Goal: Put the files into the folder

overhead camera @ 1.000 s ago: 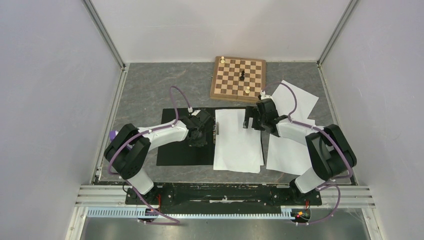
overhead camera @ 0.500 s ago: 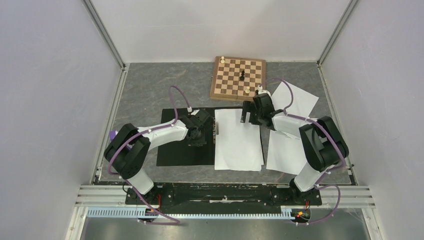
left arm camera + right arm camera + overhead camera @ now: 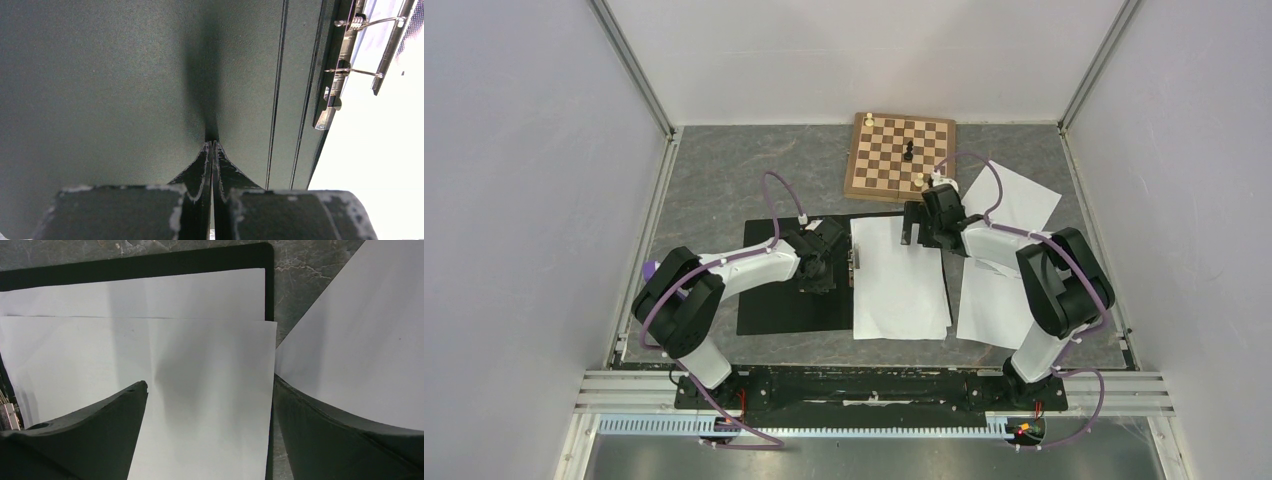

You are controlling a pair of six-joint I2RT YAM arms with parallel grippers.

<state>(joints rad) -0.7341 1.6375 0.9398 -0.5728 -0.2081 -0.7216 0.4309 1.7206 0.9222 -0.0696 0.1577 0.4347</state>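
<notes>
Some loose files (image 3: 996, 310) right of folder (image 3: 774, 300); chessboard (image 3: 899, 155) behind; left hand (image 3: 816, 282) clenched, right hand (image 3: 922, 238) released.

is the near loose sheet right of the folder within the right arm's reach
Probably yes: the right claw hangs open beside it, and the loose sheet lies flat and bare; only that arm's own forearm passes above.

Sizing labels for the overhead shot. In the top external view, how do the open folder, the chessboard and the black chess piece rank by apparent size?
1. folder, lying open: largest
2. chessboard: clearly smaller
3. black chess piece: tiny
</notes>
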